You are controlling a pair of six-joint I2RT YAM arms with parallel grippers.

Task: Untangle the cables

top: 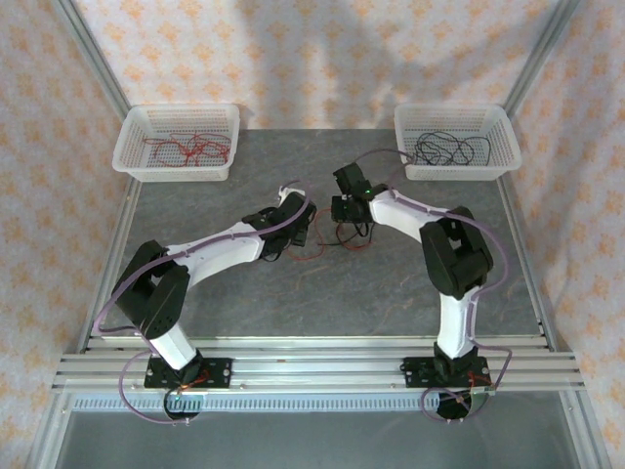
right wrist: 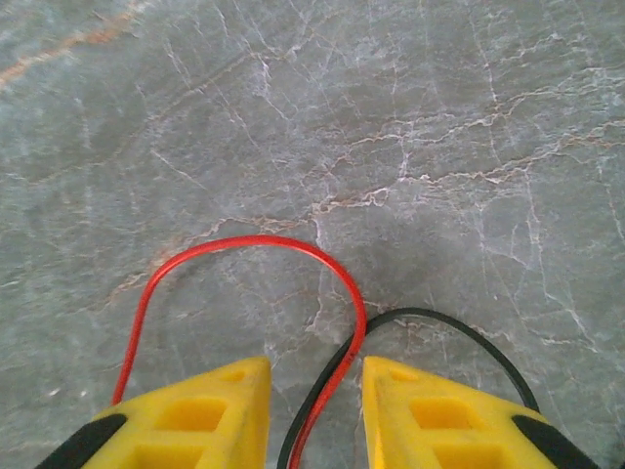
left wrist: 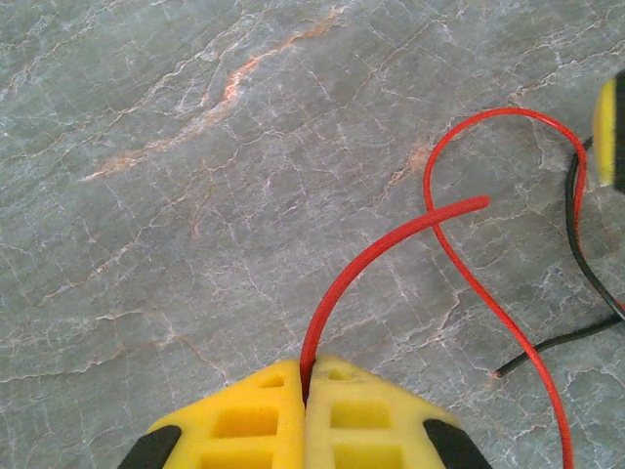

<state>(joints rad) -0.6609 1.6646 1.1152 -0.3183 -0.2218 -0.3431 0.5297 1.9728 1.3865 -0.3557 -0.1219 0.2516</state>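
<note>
Mid-table, btwn the two arm tips: red cable [top: 314, 256] and black cable [top: 355, 240], hair-thin from top cam. Short arcs poking out from under the wrists, rest hidden by arm heads. Can't tell from up there what grips what.

From left wrist cam: red cable [left wrist: 363, 256] rising out of left jaws, shut tight on it, yellow fingers [left wrist: 244, 420] pressed together w/ cable pinched at the seam. Free end lying across its own loop, and the loop's lower run cut off at bottom edge. Black cable [left wrist: 571, 230] close to rt edge beside the red, one end flat on table [left wrist: 146, 244], other run cut off by frame. Yellow pad [left wrist: 607, 132] half cut off at rt edge; touching the cables or not, can't tell.

From right wrist cam: right jaws apart, clear gap btwn yellow fingers [right wrist: 444, 420]. Red cable [right wrist: 249, 240] and black cable [right wrist: 439, 319] both passing through the gap side by side, neither visibly pinched. Red arching over to frame-left finger, black arching rt and vanishing behind the other.

Further out, from top cam: left basket [top: 176, 110] at far-left corner w/ red cables [top: 186, 149], right basket [top: 451, 109] at far-rt corner w/ black cables [top: 447, 149]. Strands too fine to count.
</note>
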